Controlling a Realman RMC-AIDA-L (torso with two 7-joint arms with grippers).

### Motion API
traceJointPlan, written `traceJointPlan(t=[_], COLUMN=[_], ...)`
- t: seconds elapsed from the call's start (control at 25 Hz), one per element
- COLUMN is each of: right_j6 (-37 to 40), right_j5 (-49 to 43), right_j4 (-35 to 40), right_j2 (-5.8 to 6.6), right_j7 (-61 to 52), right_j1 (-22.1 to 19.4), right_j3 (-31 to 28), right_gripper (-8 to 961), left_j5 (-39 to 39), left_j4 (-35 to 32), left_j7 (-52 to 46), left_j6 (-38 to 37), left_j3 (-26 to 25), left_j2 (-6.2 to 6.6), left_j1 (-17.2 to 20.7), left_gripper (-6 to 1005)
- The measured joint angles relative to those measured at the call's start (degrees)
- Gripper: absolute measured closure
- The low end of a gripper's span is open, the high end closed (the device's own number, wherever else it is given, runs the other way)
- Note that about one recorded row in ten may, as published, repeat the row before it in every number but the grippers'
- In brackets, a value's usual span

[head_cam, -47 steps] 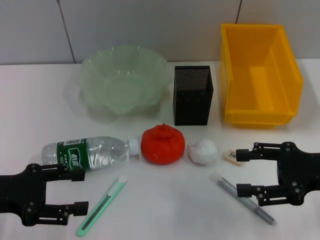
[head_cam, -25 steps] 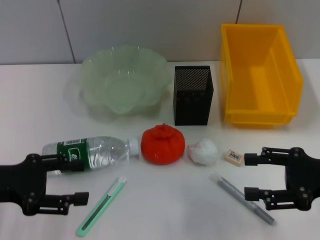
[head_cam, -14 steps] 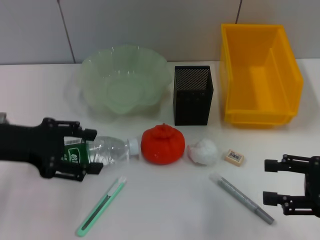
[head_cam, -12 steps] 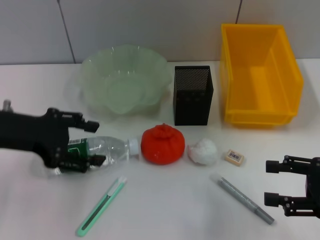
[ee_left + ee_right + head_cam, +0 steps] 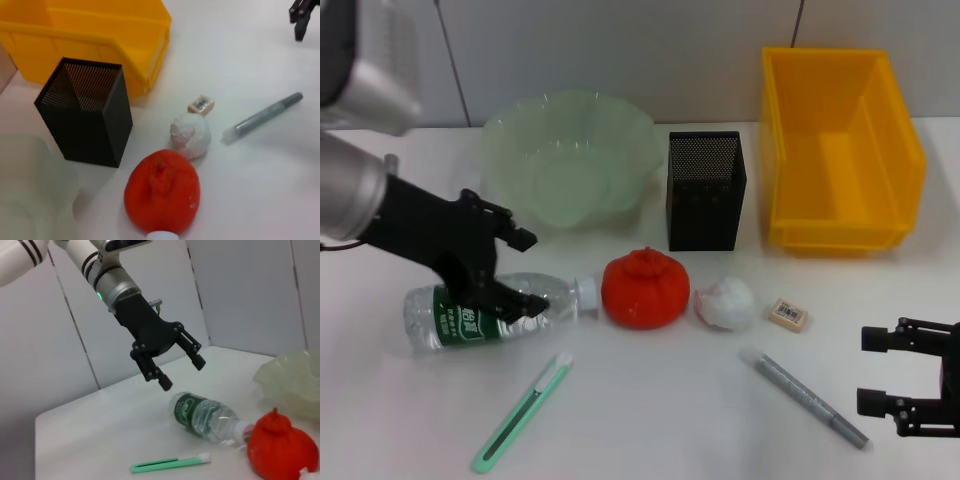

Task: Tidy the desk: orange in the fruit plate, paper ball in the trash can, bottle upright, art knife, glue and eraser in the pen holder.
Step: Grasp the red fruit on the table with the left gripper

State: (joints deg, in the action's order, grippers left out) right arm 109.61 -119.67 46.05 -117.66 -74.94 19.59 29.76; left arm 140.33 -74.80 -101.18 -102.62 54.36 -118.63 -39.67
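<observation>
While nothing on the white bench (image 5: 650, 420) has been put away yet, the step in hand looks like the orange. Against the grey panelled wall (image 5: 620, 50) at the far edge stand the yellow bin (image 5: 840, 150) toward the right corner, the pale green fruit plate (image 5: 565, 160) and the black mesh pen holder (image 5: 706, 190), all with nothing in them. The bottle (image 5: 490, 305) lies on its side toward the left edge, cap just beside the orange (image 5: 645, 288). The left gripper (image 5: 515, 270) hovers above the bottle, fingers spread wide and holding nothing; next it likely needs to move past the bottle to the orange and close around it. The right gripper (image 5: 880, 370) waits wide open near the right edge. Paper ball (image 5: 727, 303), grey glue pen (image 5: 805, 398), green knife (image 5: 520, 412) and eraser (image 5: 787, 314) lie along the near half.
</observation>
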Motion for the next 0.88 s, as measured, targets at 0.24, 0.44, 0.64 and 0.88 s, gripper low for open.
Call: traceJointPlan(t=[0.24,0.44,0.64,0.88], right_j6=[0.0,-0.1,0.0,0.3], right_j5=[0.0,0.0,0.0,0.0], right_j4=[0.1,0.1,0.0,0.1], right_j2=[0.24,0.23,0.12,-0.06], right_j7=[0.0,0.0,0.3,0.4], right_j1=[-0.9,-1.2,-1.3,-1.4], right_j3=[-0.6,-0.6,-0.5,-0.1], right_gripper=[177,177,177,177], left_j5=[-0.3,-1.3,-5.3,-8.1], left_j4=[1.0,2.4,7.8,14.8], left_j7=[-5.8,-7.8,-8.4,-8.3], left_j6=[8.1,11.7,16.3,24.5], left_j3=[11.4,15.3,16.7,17.0], left_j2=[-0.22,-0.38,-0.46,-0.46], left_j1=[-0.2,-0.4,-1.7,-2.6], left_gripper=[199,199,199,199])
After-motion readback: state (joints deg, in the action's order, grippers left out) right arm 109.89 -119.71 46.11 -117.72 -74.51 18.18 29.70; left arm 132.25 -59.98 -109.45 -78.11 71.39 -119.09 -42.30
